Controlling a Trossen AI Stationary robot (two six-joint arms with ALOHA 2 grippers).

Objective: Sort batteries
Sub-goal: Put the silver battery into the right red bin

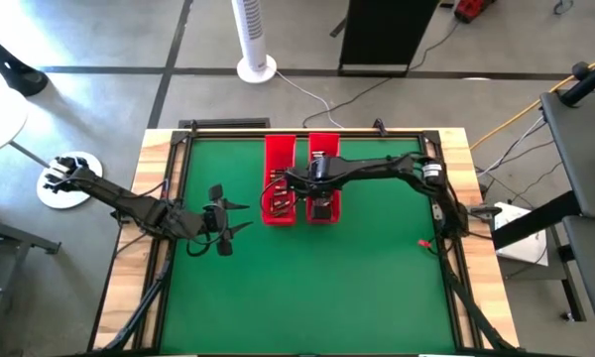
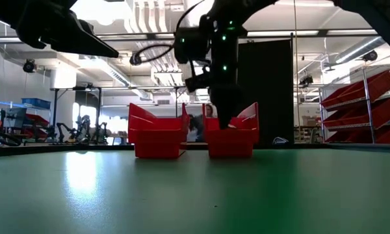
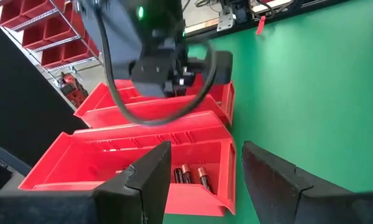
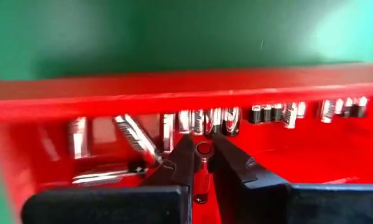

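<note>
Scene: a green table (image 1: 307, 288) seen from above, with two red trays (image 1: 280, 180) standing side by side at upper centre of the high view.
Right tray (image 1: 323, 149): the right arm reaches in from the right edge of the frame and ends above it, so the right gripper (image 4: 202, 163) can work inside the tray.
Right gripper: its fingers are closed with no battery between them; the one in the lower centre of the right wrist view is in the tray beyond them.
Loose batteries (image 4: 205, 121): a scatter of silvery cylinders lies along the tray's red floor across the middle of the right wrist view, some leaning at angles.
Left tray: a few batteries (image 3: 189, 176) with coppery ends lie together at its near end, lower centre of the left wrist view, likely already sorted.
Left gripper (image 1: 221, 223): hangs over bare green at centre left of the high view, apart from the trays, fingers spread partway with nothing between them; it appears to be waiting.
Low view: both trays (image 2: 159, 133) sit mid-frame, and the right arm drops into the one on the right.
</note>
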